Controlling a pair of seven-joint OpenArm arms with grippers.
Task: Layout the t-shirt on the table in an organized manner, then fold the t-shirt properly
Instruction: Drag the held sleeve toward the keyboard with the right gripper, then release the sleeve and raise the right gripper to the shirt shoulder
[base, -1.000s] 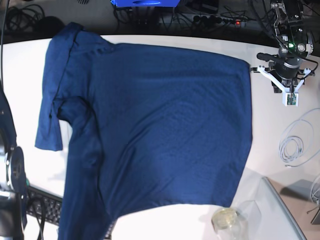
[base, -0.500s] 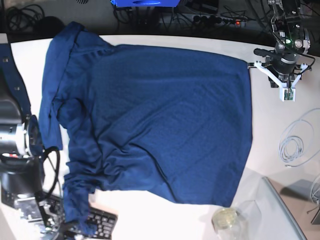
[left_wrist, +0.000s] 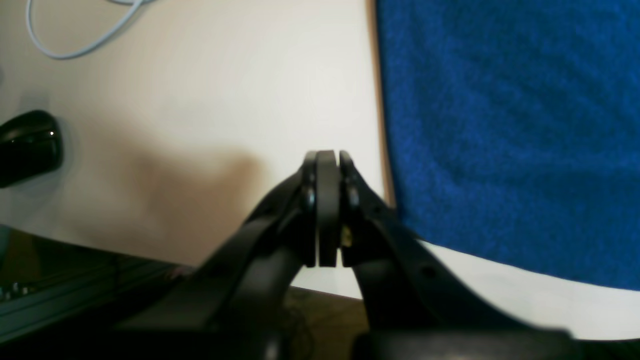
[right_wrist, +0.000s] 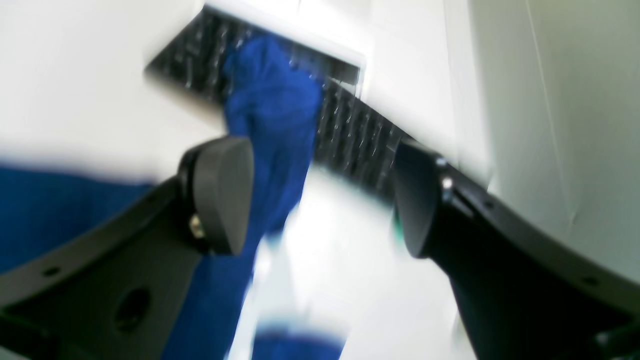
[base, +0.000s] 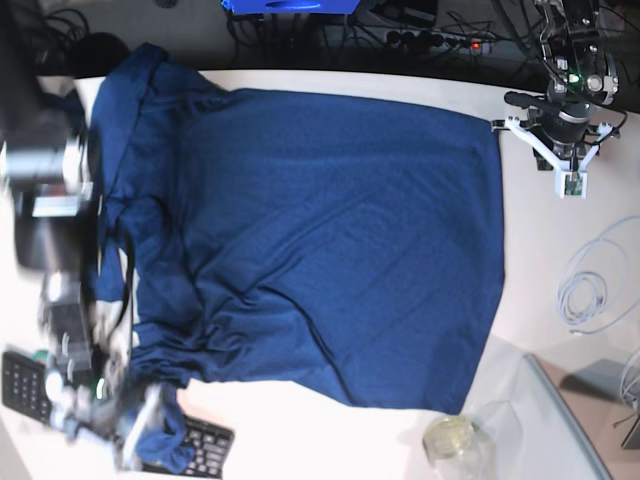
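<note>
The navy t-shirt (base: 320, 230) lies spread on the white table (base: 540, 250), its left side wrinkled. One bunched corner (right_wrist: 270, 115) drapes over the black keyboard (right_wrist: 360, 135). In the blurred right wrist view my right gripper (right_wrist: 320, 200) is open just above that bunch, with nothing between its fingers (right_wrist: 225, 195). My left gripper (left_wrist: 327, 160) is shut and holds nothing; it hovers over bare table just beside the shirt's edge (left_wrist: 500, 125). The base view has the left arm (base: 565, 125) at the far right corner of the shirt.
The keyboard (base: 200, 440) sits at the front left edge. A glass jar (base: 455, 440) and a grey stand (base: 585, 400) are at the front right, with a coiled white cable (base: 585, 295) behind them. A black object (left_wrist: 25, 145) lies left of the left gripper.
My right gripper went from shut to open and let go of the shirt's lower left part, now bunched on the keyboard. The right arm swung across the left side. The left arm shifted slightly.
</note>
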